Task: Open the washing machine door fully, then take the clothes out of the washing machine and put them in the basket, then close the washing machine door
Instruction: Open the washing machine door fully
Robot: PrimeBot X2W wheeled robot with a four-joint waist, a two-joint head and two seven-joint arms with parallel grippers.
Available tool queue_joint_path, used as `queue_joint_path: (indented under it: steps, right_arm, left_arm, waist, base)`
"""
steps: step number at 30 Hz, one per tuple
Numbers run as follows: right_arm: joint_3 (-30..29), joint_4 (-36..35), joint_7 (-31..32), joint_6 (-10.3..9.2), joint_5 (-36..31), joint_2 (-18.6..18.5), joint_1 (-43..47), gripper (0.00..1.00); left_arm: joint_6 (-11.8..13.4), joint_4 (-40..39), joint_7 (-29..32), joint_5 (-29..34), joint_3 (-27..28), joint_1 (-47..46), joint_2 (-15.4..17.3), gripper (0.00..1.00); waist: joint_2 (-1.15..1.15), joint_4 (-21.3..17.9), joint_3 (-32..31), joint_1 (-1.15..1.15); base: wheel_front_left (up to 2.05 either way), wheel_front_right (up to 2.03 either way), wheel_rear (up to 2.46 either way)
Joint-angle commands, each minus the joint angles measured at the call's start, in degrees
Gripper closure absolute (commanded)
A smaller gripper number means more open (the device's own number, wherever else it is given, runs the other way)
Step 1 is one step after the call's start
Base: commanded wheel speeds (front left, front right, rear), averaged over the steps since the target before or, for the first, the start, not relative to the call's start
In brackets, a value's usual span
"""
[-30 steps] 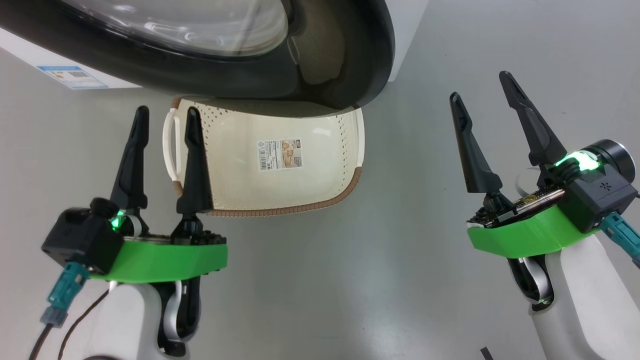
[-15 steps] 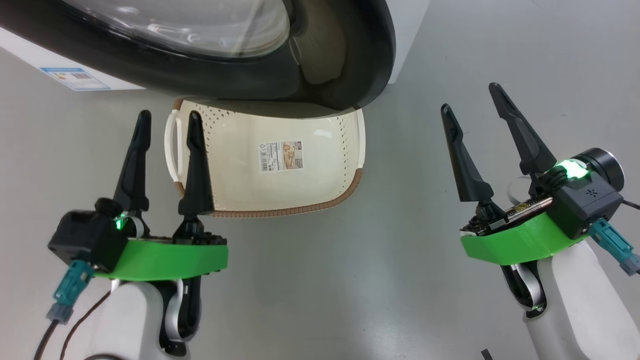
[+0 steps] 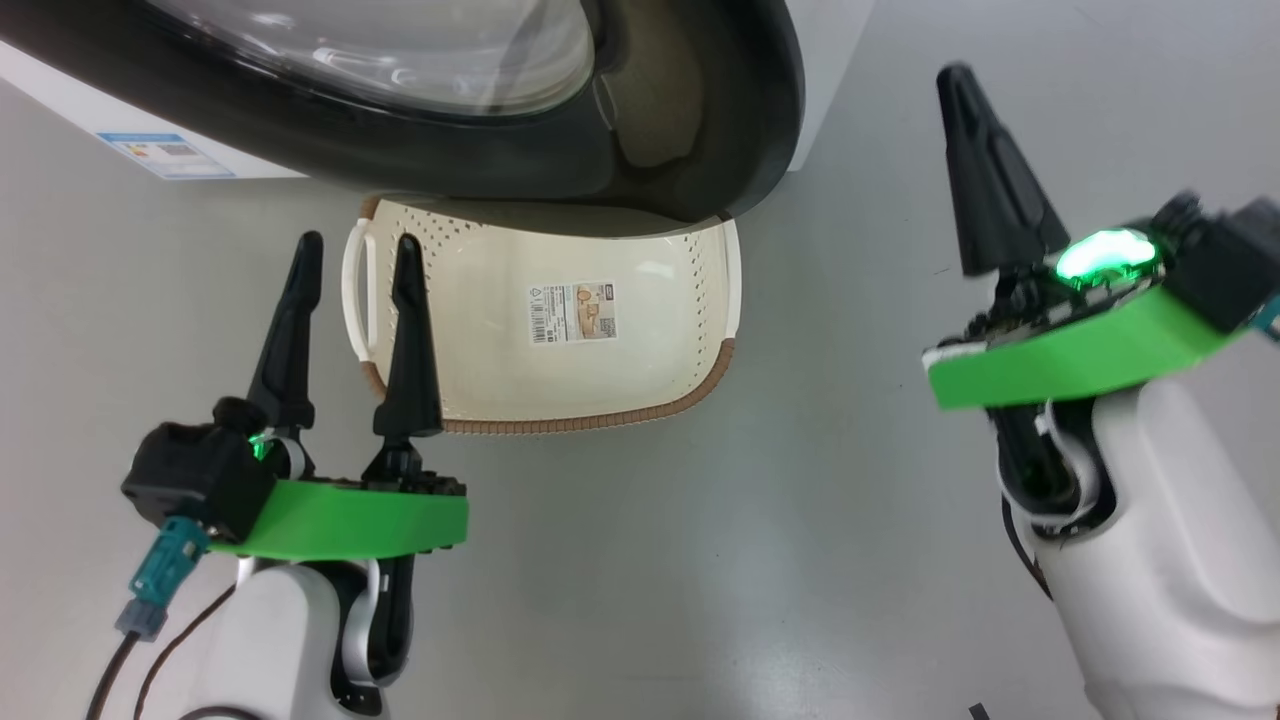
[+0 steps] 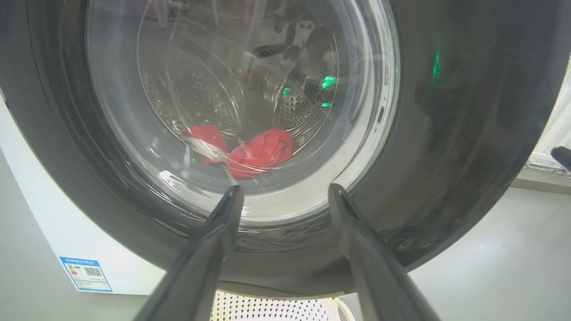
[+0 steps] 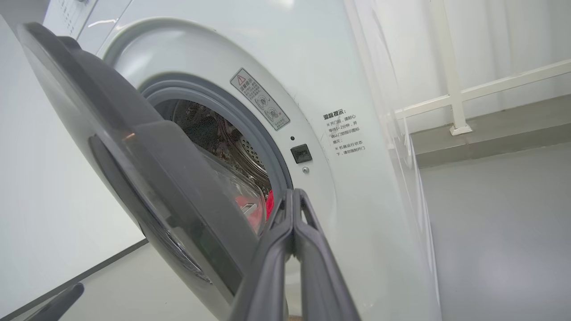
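The washing machine door [image 3: 690, 130] stands partly open, its black rim overhanging the back of the basket [image 3: 600, 422], which holds nothing but a paper label. Through the door's glass the red clothes [image 4: 261, 151] lie in the steel drum. In the right wrist view the door [image 5: 134, 147] is ajar from the white washing machine [image 5: 357, 67], and a bit of the clothes [image 5: 250, 209] shows in the gap. My left gripper [image 3: 357, 242] is open beside the basket's left handle, facing the door [image 4: 446, 133]. My right gripper [image 3: 960, 80] is shut on nothing, right of the door's free edge, pointing at the gap [image 5: 293, 194].
Grey floor [image 3: 700, 560] spreads around the basket and between my arms. A blue label [image 3: 165, 155] marks the machine's lower left corner. A white rail [image 5: 450, 67] runs along the wall to the right of the machine.
My right gripper has shut its fingers, rolled over and risen toward the door's free edge. The left gripper has stayed open in place; the head view shifted slightly.
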Motion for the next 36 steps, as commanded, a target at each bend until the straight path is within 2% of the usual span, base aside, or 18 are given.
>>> queue_joint_path:
  steps: [1,8,14,15,22,29,36]
  right_arm:
    - [0.99,-1.15,1.25,0.02,3.3,0.64,-1.64,1.0]
    - [0.24,-0.58,11.35,0.02,26.87,0.85,-8.05,1.0]
    - [-2.47,3.98,23.49,0.02,47.42,1.04,-12.85,1.0]
    - [-2.47,3.98,23.49,0.02,47.42,1.04,-12.85,1.0]
    - [-3.38,12.34,38.74,0.02,65.06,1.06,-19.39,1.0]
    - [0.67,17.01,48.11,0.02,72.05,-1.46,-24.34,1.0]
    - [5.28,17.74,50.56,0.02,73.54,-3.72,-26.19,1.0]
  left_arm:
    - [-0.21,-1.01,-0.27,-0.34,1.18,0.81,1.41,0.0]
    - [-0.23,-0.76,-0.27,-0.61,0.45,0.55,1.41,0.0]
    - [-0.04,-0.55,-0.27,-0.87,-0.08,0.49,1.41,0.0]
    - [-0.04,-0.55,-0.27,-0.87,-0.08,0.49,1.41,0.0]
    - [0.11,-0.41,-0.27,-0.77,-0.45,0.64,1.41,0.0]
    - [0.19,-0.28,-0.27,-0.54,-0.93,0.44,1.41,0.0]
    - [0.44,-0.16,-0.27,-0.5,-1.54,0.33,1.41,0.0]
  waist:
    - [0.0,0.29,0.08,0.0]
    - [0.0,1.25,0.35,0.0]
    - [0.0,2.0,0.33,0.0]
    - [0.0,2.0,0.33,0.0]
    - [0.0,2.41,0.31,0.0]
    - [0.0,2.94,0.6,0.0]
    - [0.0,3.56,0.82,0.0]
  base:
    - [0.0,0.0,0.0]
    - [0.0,0.0,0.0]
    - [0.0,0.0,0.0]
    - [0.0,0.0,0.0]
    - [0.0,0.0,0.0]
    - [0.0,0.0,0.0]
    - [0.0,0.0,0.0]
